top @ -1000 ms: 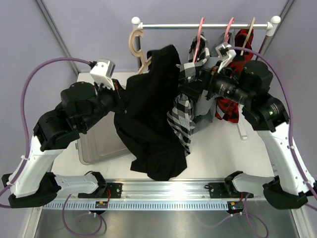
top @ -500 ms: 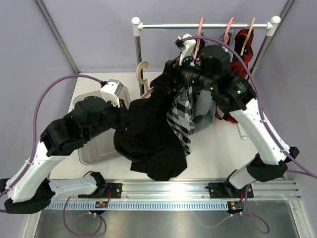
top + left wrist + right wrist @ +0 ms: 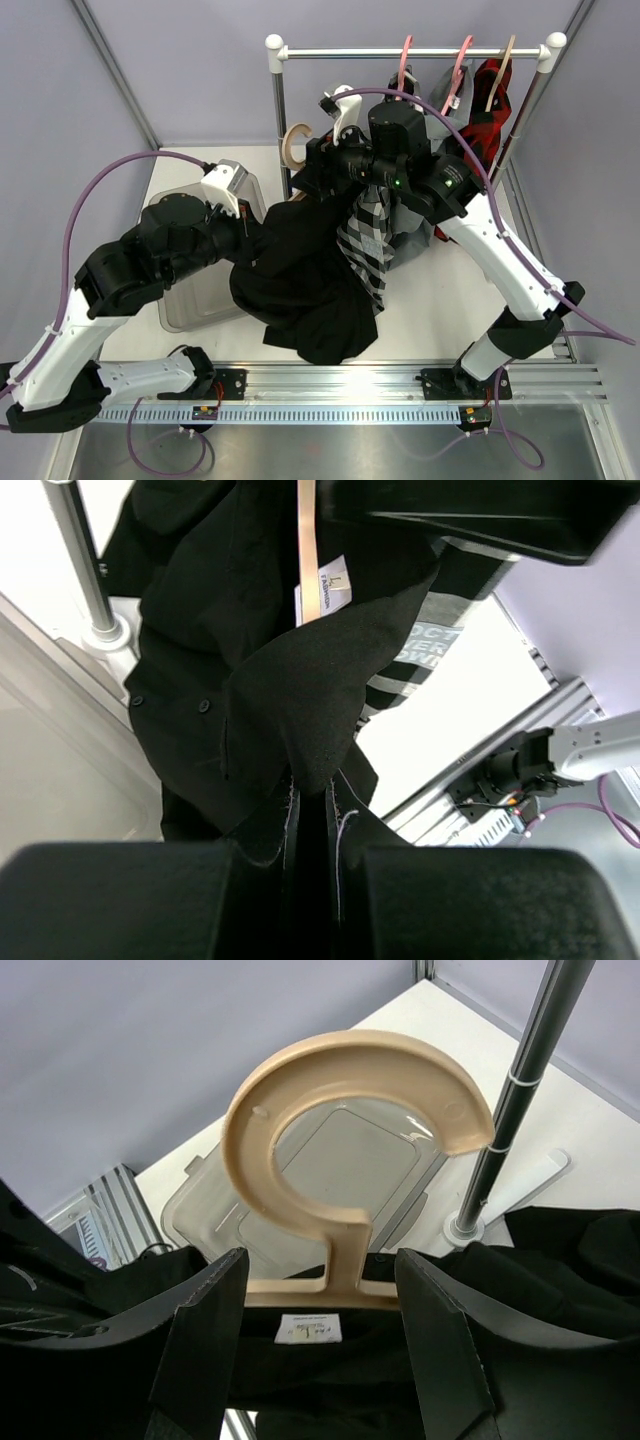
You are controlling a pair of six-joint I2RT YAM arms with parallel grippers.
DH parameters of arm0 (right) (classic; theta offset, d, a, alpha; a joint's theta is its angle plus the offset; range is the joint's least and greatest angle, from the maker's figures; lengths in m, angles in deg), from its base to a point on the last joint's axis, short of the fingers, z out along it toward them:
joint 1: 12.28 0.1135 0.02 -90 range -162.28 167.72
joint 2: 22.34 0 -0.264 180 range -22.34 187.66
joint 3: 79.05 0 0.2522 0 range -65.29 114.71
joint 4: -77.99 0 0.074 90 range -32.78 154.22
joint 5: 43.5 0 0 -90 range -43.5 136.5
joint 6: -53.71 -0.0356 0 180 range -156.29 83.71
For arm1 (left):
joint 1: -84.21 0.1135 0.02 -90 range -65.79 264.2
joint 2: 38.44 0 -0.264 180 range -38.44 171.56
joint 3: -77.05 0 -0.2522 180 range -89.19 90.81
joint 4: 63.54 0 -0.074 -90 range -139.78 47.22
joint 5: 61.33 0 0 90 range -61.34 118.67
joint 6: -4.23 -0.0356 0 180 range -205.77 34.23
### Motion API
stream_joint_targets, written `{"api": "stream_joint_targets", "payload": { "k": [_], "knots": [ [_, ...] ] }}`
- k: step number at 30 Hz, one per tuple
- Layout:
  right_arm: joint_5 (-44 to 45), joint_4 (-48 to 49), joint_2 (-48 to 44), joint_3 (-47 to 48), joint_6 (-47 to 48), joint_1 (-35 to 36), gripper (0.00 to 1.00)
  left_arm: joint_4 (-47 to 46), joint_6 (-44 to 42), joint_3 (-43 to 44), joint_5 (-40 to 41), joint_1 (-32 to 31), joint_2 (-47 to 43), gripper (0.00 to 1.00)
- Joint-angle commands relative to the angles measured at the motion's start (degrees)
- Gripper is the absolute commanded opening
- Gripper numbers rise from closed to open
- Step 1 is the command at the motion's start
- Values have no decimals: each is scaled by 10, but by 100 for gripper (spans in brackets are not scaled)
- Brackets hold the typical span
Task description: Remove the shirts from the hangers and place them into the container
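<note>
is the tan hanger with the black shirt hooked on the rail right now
No, the tan hanger hangs well below the rail, its hook around nothing.

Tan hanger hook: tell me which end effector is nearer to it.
Right. The right end effector straddles the tan hanger just under its hook, jaws apart. The left end effector sits farther away, pinching the black shirt.

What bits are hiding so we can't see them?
Top view: the smoky-grey translucent plastic bin is mostly covered by the left arm and the plain black cloth shirt.
Top view: the plain grey cloth shirt is largely behind the right arm.
Right wrist view: the pale tan hanger has its shoulders buried in black cloth.
Left wrist view: the white label print is too small.
</note>
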Motion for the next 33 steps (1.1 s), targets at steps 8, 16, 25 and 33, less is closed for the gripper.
{"api": "stream_joint_targets", "payload": {
  "k": [8,16,25,33],
  "knots": [
    [17,26,25,18,15,5,0,-74,12,-4,-57,-1,-39,0],
    [106,32,-4,5,5,12,0,-60,20,-42,-48,-1,-66,48],
    [189,-14,-11,49,30,12,0,-60,62,-171,-43,-1,-143,68],
    [324,-36,-9,63,49,12,0,-25,70,-179,-2,-1,-145,0]
  ]
}}
